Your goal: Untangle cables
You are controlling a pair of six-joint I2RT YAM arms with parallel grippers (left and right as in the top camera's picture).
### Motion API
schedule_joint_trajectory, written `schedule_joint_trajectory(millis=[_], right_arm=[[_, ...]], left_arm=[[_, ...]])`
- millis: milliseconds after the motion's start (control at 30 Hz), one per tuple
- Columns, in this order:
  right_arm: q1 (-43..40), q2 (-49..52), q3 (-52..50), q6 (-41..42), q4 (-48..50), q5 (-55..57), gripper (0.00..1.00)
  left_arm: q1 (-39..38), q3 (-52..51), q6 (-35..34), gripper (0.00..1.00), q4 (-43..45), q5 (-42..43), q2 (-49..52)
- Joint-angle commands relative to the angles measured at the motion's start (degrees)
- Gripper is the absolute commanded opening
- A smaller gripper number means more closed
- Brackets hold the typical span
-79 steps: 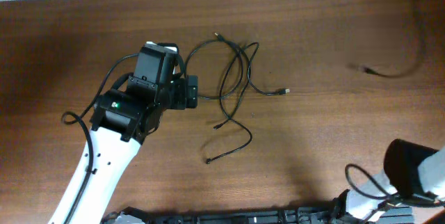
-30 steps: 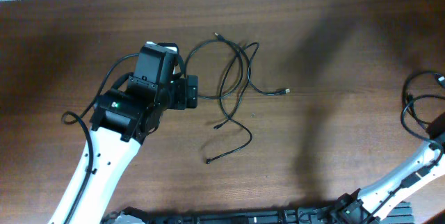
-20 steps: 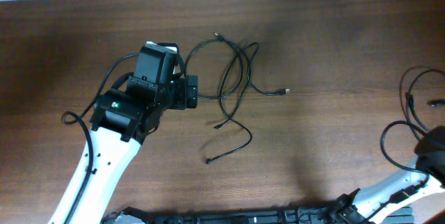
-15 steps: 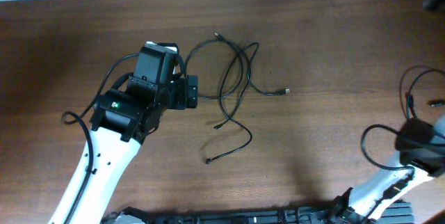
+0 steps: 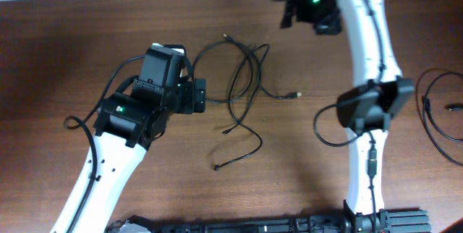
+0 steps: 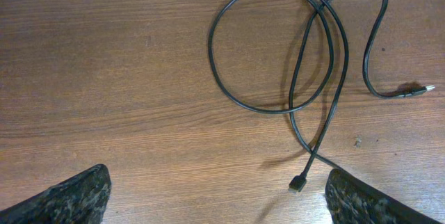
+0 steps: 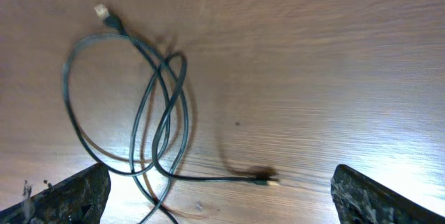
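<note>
Tabletop [image 5: 87, 30]: bare brown wood, nothing on it but cords.

My left tool [image 6: 222, 202] hangs just left of the tangle, jaws fully apart, nothing in them. My right tool [image 7: 221, 196] is up over the far side, looking down on the same tangle, also wide open and empty.

Cables [image 5: 244, 74]: thin black cords mid-tabletop, one round loop with strands crossing over it and a tail running toward me. There's another thin black loop [image 5: 434, 117] at the right edge, well apart. I can't tell if it's a loose cable.

Handling, my read: very light, limp, smooth jacket. Pulling one strand will likely drag the whole bundle rather than free it. They lie flat on the wood, so a pinch needs the fingertips right down at the surface.

Where to grab: just behind a plug, where the cord is stiffer and free of crossings. Candidates are the silvery plug [image 6: 417, 90] on the right and the dark plug [image 6: 297, 182] at the near end. Avoid the crossings.
</note>
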Motion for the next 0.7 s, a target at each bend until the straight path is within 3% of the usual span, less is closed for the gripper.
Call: schedule_joint_trajectory(millis=[0,100,167,267,300,333,367,400,533,667], right_arm=[[5.86,6.86,0.2,-0.66,2.01,-0.5,0.99],[9.64,11.56,0.17,-0.63,3.39,-0.46,0.99],[10.82,13.25,0.17,-0.63,4.83,0.22,0.9],[10.75,14.25,-1.29,-0.42,8.81,0.11,0.66],[10.75,14.25,-2.6,-0.42,9.77,0.13,0.47],[10.75,14.25,-3.37,-0.42,10.03,0.13,0.35],[10.75,14.25,-3.93,-0.44,10.1,0.15,0.15],[10.69,14.25,-4.02,-0.44,9.86,0.15,0.04],[8.83,12.24,-0.57,-0.63,6.4,1.09,0.04],[5.01,4.39,13.75,-0.63,-2.1,1.22,0.04]], left_arm=[[-0.11,0.26,0.07,0.99,0.07,-0.59,0.09],[-0.13,0.26,0.07,0.99,0.07,-0.59,0.09],[-0.11,0.26,0.07,0.99,0.07,-0.59,0.09],[-0.13,0.26,0.07,0.99,0.07,-0.59,0.09],[-0.13,0.26,0.07,0.99,0.07,-0.59,0.09],[-0.13,0.26,0.07,0.99,0.07,-0.59,0.09],[-0.13,0.26,0.07,0.99,0.07,-0.57,0.09],[-0.13,0.26,0.07,0.99,0.07,-0.59,0.09],[-0.13,0.26,0.07,0.99,0.07,-0.59,0.09],[-0.13,0.26,0.07,0.99,0.07,-0.59,0.09]])
